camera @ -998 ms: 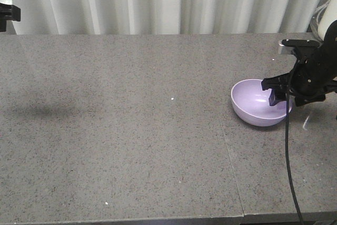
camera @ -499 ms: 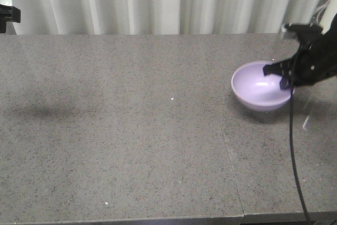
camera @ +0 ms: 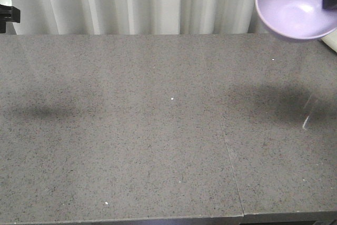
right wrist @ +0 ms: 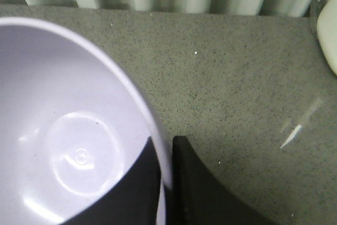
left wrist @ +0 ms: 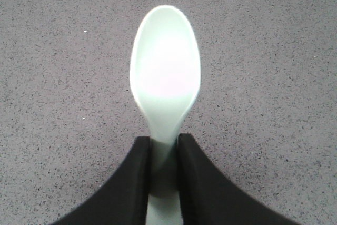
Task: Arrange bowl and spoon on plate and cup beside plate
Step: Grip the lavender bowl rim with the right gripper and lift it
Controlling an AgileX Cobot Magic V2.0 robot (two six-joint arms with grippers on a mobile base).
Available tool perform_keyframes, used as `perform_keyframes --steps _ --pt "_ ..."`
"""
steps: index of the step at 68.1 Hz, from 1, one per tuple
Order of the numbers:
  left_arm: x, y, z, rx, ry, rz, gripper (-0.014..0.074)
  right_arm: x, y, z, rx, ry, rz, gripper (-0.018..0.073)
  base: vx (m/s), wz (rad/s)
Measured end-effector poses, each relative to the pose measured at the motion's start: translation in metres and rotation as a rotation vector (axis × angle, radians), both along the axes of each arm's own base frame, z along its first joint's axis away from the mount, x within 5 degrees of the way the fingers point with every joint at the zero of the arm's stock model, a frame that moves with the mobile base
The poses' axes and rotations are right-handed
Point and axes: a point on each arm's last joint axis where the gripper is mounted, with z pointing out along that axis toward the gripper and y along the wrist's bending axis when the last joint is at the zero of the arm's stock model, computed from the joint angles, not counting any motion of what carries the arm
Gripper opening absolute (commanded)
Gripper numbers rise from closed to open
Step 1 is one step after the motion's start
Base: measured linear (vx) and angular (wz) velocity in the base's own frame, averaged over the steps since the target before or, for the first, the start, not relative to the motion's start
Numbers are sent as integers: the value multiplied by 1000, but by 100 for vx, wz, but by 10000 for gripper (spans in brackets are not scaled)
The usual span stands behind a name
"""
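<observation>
The bowl (camera: 295, 9) hangs in the air at the top right of the front view, clear of the table (camera: 131, 130) and tilted so its hollow faces the camera. My right gripper (right wrist: 167, 154) is clamped narrow on its rim. The right wrist view shows one finger (right wrist: 138, 185) inside the hollow and the other outside against the wall, with the rim pinched between them. From the front, only a dark bit of that gripper shows at the bowl's upper right edge, cut off by the frame.

The spoon (left wrist: 166, 77) is in my left gripper (left wrist: 164, 148), which is closed narrow on the handle just behind the scoop. The left wrist view shows the scoop pointing away from me over bare table. In the front view it is only a small pale tip above a dark gripper at the far left edge.

The table is grey speckled stone with a seam (camera: 231, 151) running front to back on the right. A white pleated curtain (camera: 158, 1) hangs behind it. One soft shadow (camera: 274, 101) lies on the table below the bowl, and another lies at the left.

A white object (right wrist: 327, 35) sits at the table's far right edge; I cannot tell what it is. A thin pale streak (right wrist: 299, 125) marks the surface near it.
</observation>
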Motion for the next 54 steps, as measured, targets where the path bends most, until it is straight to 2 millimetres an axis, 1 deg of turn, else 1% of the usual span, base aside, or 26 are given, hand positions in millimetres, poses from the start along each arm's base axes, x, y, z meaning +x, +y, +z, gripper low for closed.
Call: perform_keyframes --steps 9,17,54 --pt "0 0 0 0 0 0 3 -22 1 19 -6 -60 0 -11 0 0" --pt "0 0 0 0 0 0 3 -32 0 26 -20 -85 -5 -11 0 0" --pt "0 0 0 0 0 0 3 -33 0 26 -25 -79 -6 -11 0 0"
